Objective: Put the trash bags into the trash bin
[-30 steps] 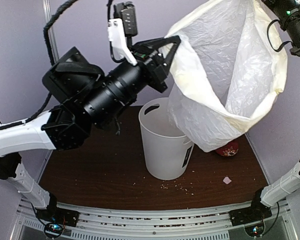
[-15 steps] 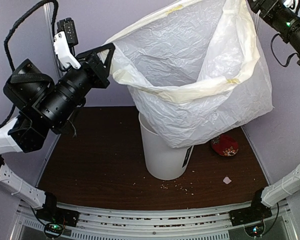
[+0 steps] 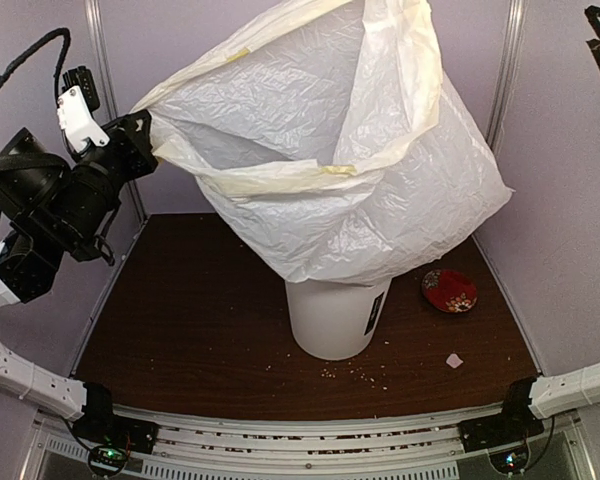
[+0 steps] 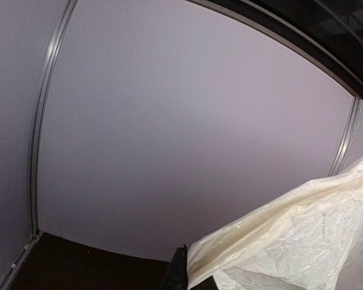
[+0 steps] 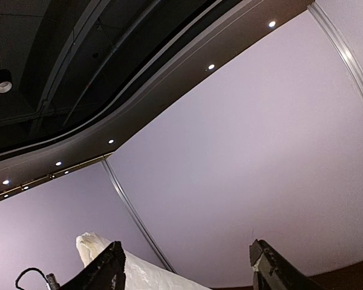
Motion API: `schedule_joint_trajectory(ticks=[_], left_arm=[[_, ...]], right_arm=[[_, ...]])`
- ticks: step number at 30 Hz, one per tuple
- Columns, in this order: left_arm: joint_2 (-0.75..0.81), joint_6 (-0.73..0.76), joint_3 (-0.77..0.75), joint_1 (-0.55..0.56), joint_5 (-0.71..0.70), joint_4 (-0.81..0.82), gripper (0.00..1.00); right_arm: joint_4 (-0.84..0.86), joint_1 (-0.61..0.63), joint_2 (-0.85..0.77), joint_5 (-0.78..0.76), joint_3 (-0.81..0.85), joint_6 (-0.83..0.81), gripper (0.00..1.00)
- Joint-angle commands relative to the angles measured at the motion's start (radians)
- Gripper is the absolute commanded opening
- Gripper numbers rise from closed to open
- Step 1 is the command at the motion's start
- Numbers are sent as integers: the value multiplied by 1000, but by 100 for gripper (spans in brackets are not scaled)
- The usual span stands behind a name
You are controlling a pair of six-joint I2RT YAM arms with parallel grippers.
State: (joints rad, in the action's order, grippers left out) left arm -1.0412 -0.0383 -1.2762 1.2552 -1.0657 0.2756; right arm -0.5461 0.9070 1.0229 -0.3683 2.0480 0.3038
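- A ribbed metal rail [image 3: 310,432] runs along the near edge.
- The table [image 3: 180,330] is dark brown wood, matt, its front edge curved; pale crumbs [image 3: 355,374] lie scattered just in front of the bin.
- A small white paper scrap [image 3: 454,360] lies near the right front.
- The bin [image 3: 330,318], a smooth white tapered plastic cylinder with a black label on its side, stands upright mid-table.
- A shallow red bowl [image 3: 450,290] sits to the right of the bin, apart from it.
- The bag [image 3: 380,190], thin, crinkled, translucent white plastic with a cream rim, hangs in the air; its lower end drapes over the bin's mouth and hides it.
- The left gripper [image 3: 148,135], up at the left, is clamped on the bag's rim, which stretches taut from it.
- The right gripper [image 5: 185,254], at the upper right corner, is clear of the bag, its dark fingers spread wide with nothing between them.
- Plain lilac walls [image 3: 560,200] with vertical metal strips close the space.
- Above them is a dark ceiling [image 5: 60,72] with small round lights.
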Motion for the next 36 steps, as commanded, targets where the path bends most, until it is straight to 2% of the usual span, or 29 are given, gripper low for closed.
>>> schedule_joint_trajectory(ticks=[1, 3, 5, 8, 12, 15, 20, 24, 29, 36], left_arm=[[-5, -12, 3, -31, -5, -40, 0], [0, -21, 3, -49, 10, -53, 0], [-1, -40, -8, -66, 18, -82, 0], [-19, -50, -42, -73, 24, -127, 0], [-37, -49, -63, -74, 36, -147, 0], [-38, -49, -63, -76, 33, -143, 0], [-40, -51, -72, -78, 27, -143, 0], [-40, -45, -82, -80, 25, -152, 0], [-34, -42, -87, -90, 10, -159, 0], [-43, -40, -85, -138, 25, -169, 0]], right_arm=[[-223, -4, 51, -86, 50, 152, 69], [-401, -3, 35, -283, 34, 301, 63], [-546, -4, 16, -362, 5, 425, 59], [-608, -3, -29, -249, -117, 530, 58], [-588, -4, -118, -104, -280, 624, 57], [-583, -4, -145, -52, -339, 624, 57], [-643, -4, -74, -9, -318, 584, 58], [-669, -5, -11, 3, -297, 525, 62], [-811, -16, 109, 67, -184, 404, 67], [-811, -45, 138, 173, -224, 348, 73]])
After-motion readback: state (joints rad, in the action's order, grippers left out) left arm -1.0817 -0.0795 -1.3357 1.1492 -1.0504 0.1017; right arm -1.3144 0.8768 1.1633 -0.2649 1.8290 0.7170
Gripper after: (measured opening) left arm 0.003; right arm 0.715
